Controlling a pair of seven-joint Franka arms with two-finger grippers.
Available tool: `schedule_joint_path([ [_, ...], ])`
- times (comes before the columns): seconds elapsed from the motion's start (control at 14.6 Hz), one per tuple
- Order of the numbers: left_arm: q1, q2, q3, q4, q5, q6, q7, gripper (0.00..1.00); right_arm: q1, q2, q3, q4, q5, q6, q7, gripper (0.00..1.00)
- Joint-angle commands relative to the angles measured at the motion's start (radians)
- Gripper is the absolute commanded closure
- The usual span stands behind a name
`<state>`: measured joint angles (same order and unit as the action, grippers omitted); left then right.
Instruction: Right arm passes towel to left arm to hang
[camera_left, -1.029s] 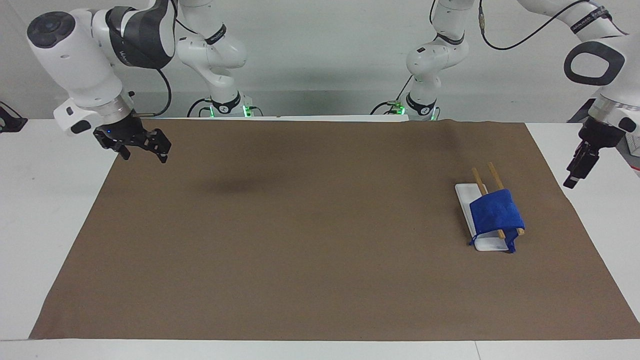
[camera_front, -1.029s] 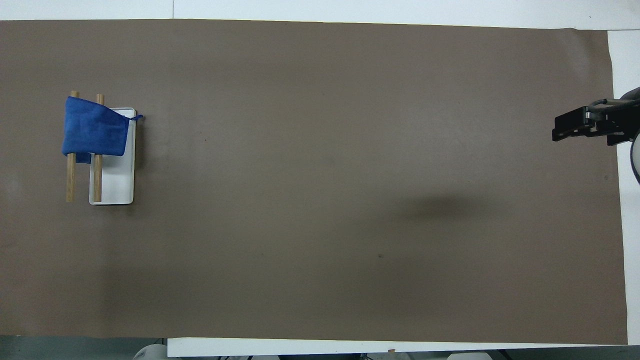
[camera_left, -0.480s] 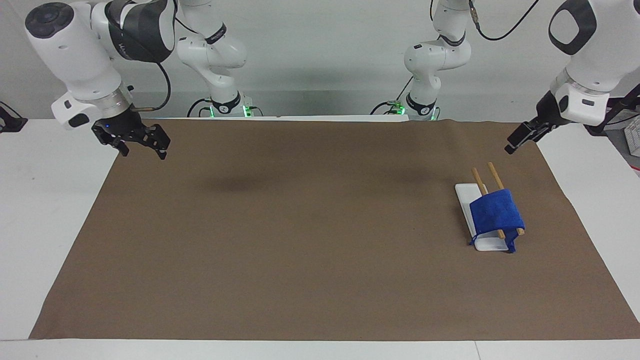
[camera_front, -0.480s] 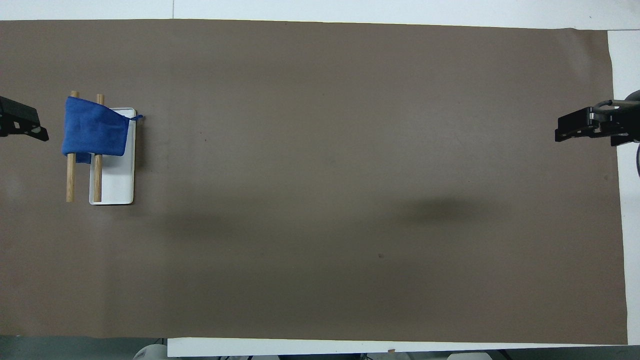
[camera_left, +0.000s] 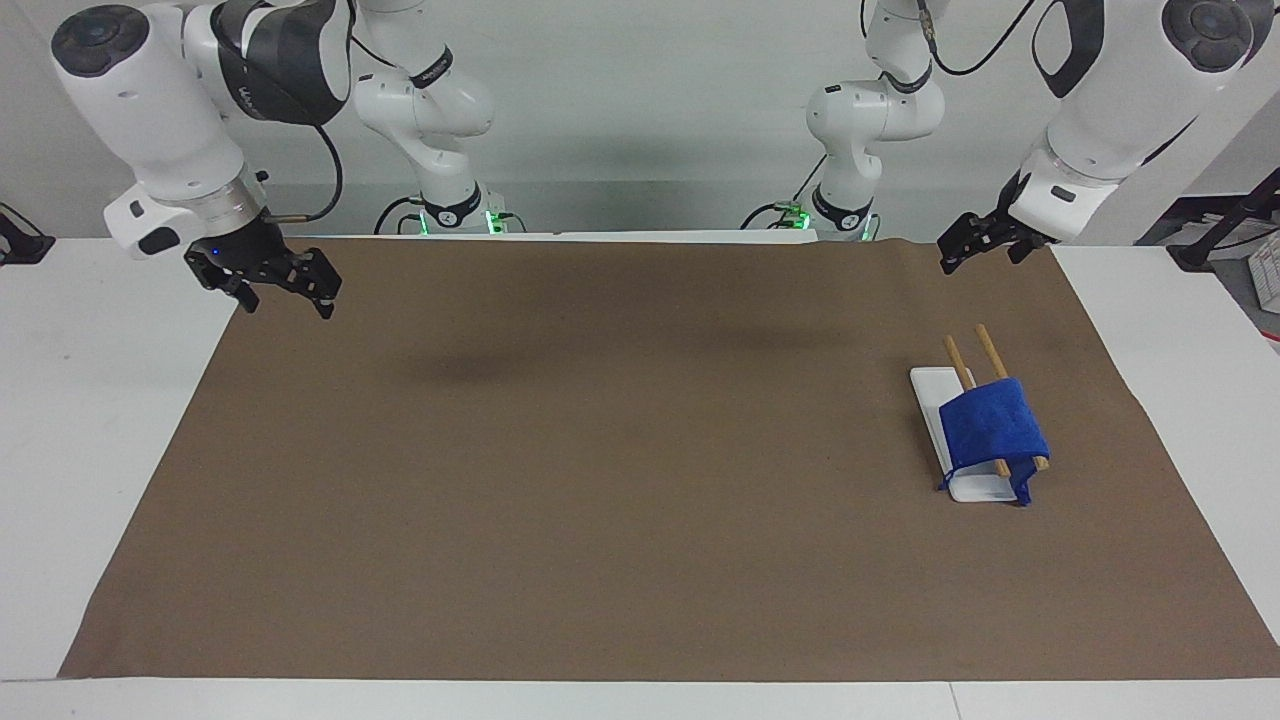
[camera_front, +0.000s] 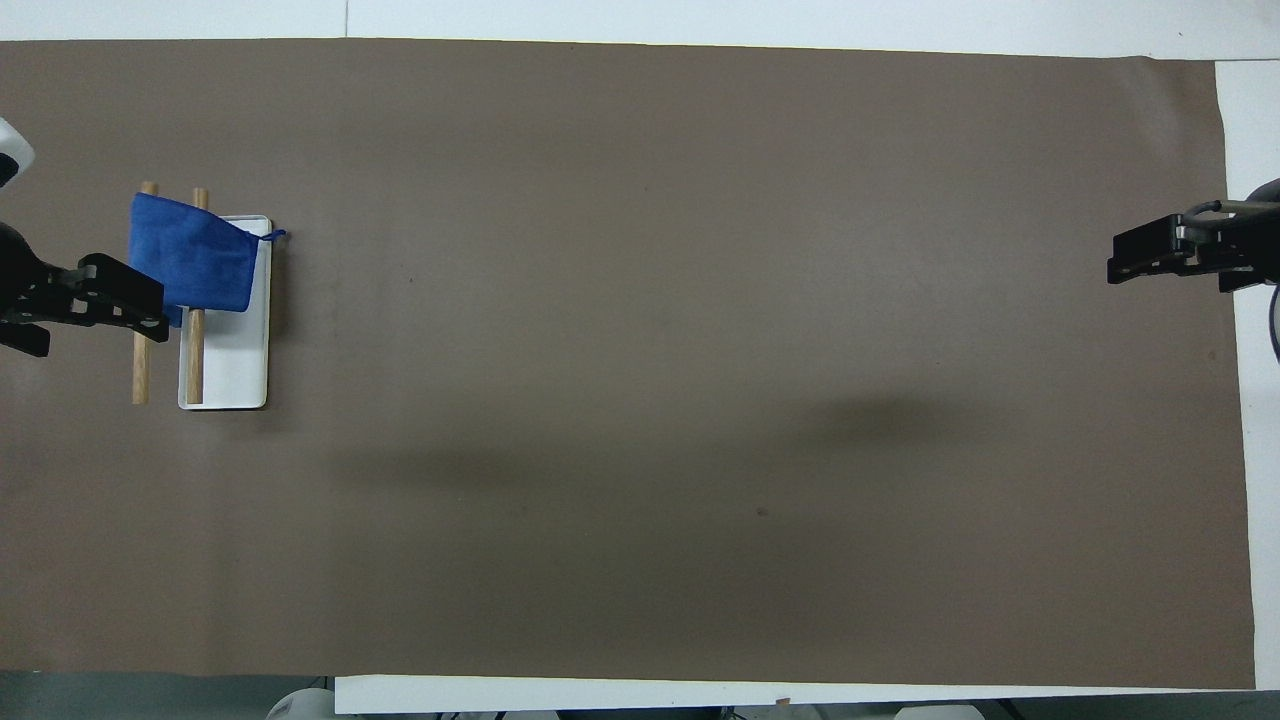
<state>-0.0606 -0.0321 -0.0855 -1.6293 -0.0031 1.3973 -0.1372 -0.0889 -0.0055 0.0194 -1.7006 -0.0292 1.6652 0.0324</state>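
Observation:
The blue towel (camera_left: 990, 425) hangs draped over two wooden rods (camera_left: 985, 350) of a small rack with a white base (camera_left: 930, 385), at the left arm's end of the table. In the overhead view the towel (camera_front: 190, 265) covers the rods' (camera_front: 195, 350) ends farther from the robots, and its loop pokes out over the base (camera_front: 235, 360). My left gripper (camera_left: 952, 255) is up in the air, empty, over the mat's edge by the rack; from above the left gripper (camera_front: 150, 305) overlaps one rod. My right gripper (camera_left: 285, 292) waits open and empty over the mat's corner at the right arm's end; it shows there from above too (camera_front: 1125, 258).
A brown mat (camera_left: 600, 450) covers most of the white table (camera_left: 90, 400). The arms' bases stand at the table's edge nearest the robots.
The left arm has swung up and in from past the table's end, so its gripper now hangs over the mat by the rack. The right arm has barely moved. The towel has not moved.

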Motion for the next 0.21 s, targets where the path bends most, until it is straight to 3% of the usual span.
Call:
schedule_joint_path([
  [0.0, -0.045, -0.034, 0.073, -0.024, -0.001, 0.012, 0.073, 0.0, 0.0, -0.01, 0.002, -0.005, 0.011, -0.013, 0.0, 0.0],
  [0.14, -0.042, -0.042, 0.07, -0.029, -0.001, 0.014, 0.077, 0.0, -0.003, -0.01, 0.002, -0.005, 0.011, -0.015, 0.0, 0.0],
])
